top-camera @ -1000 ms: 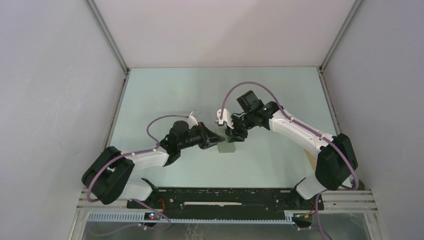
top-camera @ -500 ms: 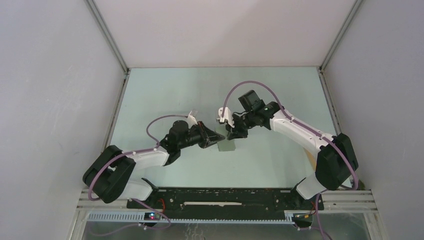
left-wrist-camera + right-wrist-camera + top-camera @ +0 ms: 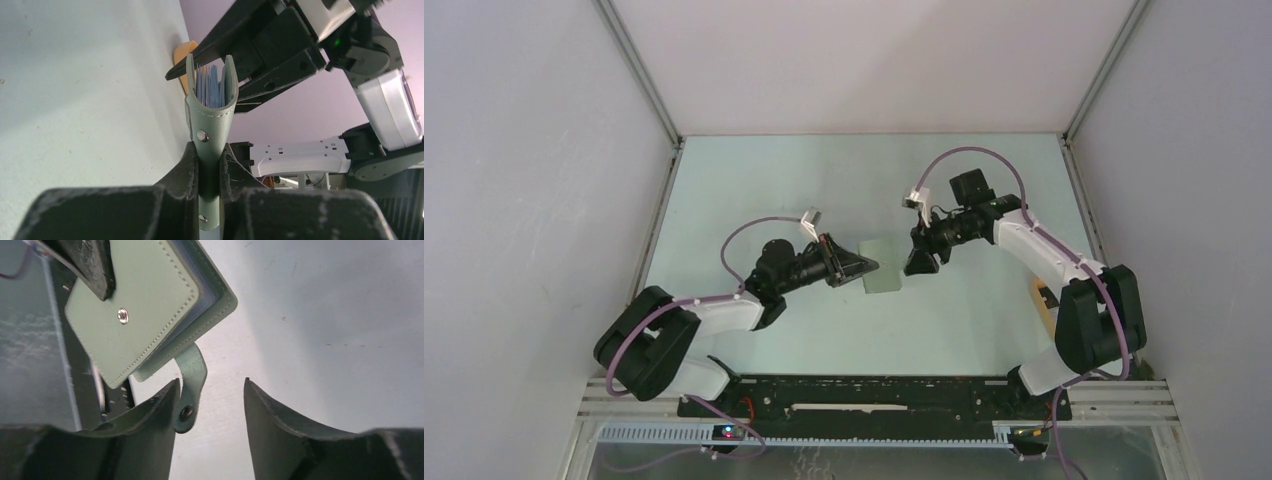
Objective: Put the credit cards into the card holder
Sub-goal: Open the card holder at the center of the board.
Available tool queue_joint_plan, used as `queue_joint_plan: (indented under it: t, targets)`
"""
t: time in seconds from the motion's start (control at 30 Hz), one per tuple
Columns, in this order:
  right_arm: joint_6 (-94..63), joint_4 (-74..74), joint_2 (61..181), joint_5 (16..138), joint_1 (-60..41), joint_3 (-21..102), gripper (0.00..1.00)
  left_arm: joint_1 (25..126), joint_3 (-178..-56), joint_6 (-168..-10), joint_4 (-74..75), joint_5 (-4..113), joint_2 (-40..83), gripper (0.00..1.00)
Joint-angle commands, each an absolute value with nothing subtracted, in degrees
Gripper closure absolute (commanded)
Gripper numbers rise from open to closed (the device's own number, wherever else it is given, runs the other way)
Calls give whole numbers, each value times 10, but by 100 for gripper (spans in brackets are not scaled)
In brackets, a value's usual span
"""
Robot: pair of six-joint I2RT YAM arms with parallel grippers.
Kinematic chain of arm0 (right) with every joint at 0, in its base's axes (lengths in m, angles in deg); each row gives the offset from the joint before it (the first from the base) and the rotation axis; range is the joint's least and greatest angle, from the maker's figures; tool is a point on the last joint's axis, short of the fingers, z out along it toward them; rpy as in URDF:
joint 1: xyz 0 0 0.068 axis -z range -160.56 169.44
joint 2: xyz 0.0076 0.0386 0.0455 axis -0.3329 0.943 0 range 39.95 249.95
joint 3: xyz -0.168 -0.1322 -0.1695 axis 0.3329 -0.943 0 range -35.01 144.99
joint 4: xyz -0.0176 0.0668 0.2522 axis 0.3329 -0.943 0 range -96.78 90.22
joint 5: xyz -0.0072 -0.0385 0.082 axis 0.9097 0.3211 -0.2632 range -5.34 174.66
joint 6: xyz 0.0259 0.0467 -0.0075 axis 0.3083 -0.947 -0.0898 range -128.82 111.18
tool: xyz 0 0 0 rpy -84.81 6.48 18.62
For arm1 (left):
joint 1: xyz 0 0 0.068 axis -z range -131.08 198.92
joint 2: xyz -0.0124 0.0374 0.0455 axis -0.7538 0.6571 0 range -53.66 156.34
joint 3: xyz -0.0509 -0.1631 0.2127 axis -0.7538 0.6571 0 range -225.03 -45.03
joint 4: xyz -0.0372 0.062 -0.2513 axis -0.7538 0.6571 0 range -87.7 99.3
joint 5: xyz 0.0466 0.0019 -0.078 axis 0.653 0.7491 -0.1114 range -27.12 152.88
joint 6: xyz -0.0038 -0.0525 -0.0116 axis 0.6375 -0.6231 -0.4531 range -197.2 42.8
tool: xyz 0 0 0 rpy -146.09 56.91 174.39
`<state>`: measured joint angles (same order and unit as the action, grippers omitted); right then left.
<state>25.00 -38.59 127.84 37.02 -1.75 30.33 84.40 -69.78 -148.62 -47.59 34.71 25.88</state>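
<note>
- Clamping the card holder (image 3: 210, 117) at its lower, snap-studded end, the left gripper (image 3: 209, 152) has its jaws narrowed on the two grey-green covers, one finger pressed to each side.
- The bifold is held off the table (image 3: 774, 190), its covers spread slightly at the far end.
- Between the covers show the thin edges of the pale bluish inner slots; how many there are cannot be told.
- A short closure strap (image 3: 191, 372) with a snap at its tip hangs loose from one edge of the wallet.
- The right gripper (image 3: 210, 412) faces the holder's far end with its jaws parted and nothing gripped between them; the strap's tip lies against the inner edge of one finger (image 3: 150, 415), though whether it touches cannot be told.
- From above, the two grippers point at each other near the table's middle, the wallet between them.
- A tan-yellow tray (image 3: 1041, 296) peeks out beside the right arm, well apart from the holder.
</note>
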Motion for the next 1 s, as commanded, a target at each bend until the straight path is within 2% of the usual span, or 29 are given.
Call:
queue_joint_plan:
  t: [0.0,0.07,0.27,0.4,0.5,0.57,0.7,0.8,0.93,0.97]
  targets:
    - [174,-389,1270,265,22,302,39,842,-699,-1448,-557,312,259,100]
    - [154,-386,1267,217,36,302,35,842,-695,-1445,-586,301,261,100]
    - [107,-377,1273,132,36,302,31,842,-690,-1441,-673,265,269,100]
    - [87,-371,1278,110,28,303,31,846,-691,-1452,-751,241,283,100]
    - [72,-361,1283,86,27,303,35,850,-700,-1465,-782,227,297,100]
    - [67,-358,1286,67,29,303,44,853,-704,-1463,-781,221,300,100]
    - [72,-357,1288,27,34,302,79,854,-704,-1463,-780,227,306,99]
    - [77,-360,1283,10,35,304,99,854,-700,-1466,-780,247,319,84]
    - [82,-366,1270,57,36,303,100,846,-682,-1463,-772,284,315,66]
    - [79,-366,1269,74,37,302,100,839,-670,-1462,-766,298,308,53]
